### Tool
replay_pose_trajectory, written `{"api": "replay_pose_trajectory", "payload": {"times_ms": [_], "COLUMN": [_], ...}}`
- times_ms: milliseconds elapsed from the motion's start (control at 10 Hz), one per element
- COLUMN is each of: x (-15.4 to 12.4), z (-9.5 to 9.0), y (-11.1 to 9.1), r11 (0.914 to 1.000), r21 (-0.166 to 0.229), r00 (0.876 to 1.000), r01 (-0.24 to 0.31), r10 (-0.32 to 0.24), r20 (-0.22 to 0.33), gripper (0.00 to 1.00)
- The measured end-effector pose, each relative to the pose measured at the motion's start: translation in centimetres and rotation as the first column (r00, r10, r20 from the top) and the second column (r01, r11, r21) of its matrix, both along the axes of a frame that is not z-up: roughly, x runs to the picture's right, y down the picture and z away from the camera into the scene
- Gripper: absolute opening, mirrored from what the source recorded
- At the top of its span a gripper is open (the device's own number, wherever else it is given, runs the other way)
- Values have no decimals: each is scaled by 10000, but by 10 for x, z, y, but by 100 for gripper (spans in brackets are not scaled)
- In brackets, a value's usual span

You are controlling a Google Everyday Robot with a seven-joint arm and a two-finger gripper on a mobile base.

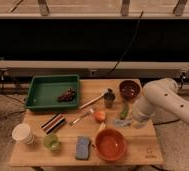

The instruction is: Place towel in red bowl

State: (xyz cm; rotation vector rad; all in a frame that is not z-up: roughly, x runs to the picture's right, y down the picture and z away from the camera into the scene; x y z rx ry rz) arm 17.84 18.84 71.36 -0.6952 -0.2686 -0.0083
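A wooden bench (138, 152) stands before a dark wall and rail, crowded with small things. Nearest, the red bowl (110, 144) sits at the front edge, beside a blue sponge (82, 148). Just behind it and to the right is the towel (122, 122), a small pale scrap, its long axis running roughly left to right. The gripper (136, 121) hangs at the towel's right end, seemingly touching it; whether its fingers are closed on it I cannot tell. The bowl lies forward and left of the gripper.
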Motion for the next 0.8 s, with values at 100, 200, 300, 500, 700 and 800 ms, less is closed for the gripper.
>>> {"api": "replay_pose_trajectory", "payload": {"times_ms": [100,200,300,500,700,800], "x": [-6,-15,-21,-36,-49,-56], "z": [2,1,0,-5,-8,-7], "y": [6,12,17,31,47,53], "r11": [9999,9996,9992,9972,9943,9933], "r21": [-84,-176,-231,-279,-347,-398], "r00": [9999,9991,9983,9951,9905,9881], "r01": [75,221,337,692,1004,1082], "r10": [-74,-215,-325,-670,-966,-1031], "r20": [135,354,491,731,980,1138], "gripper": [0,0,0,4,23,34]}}
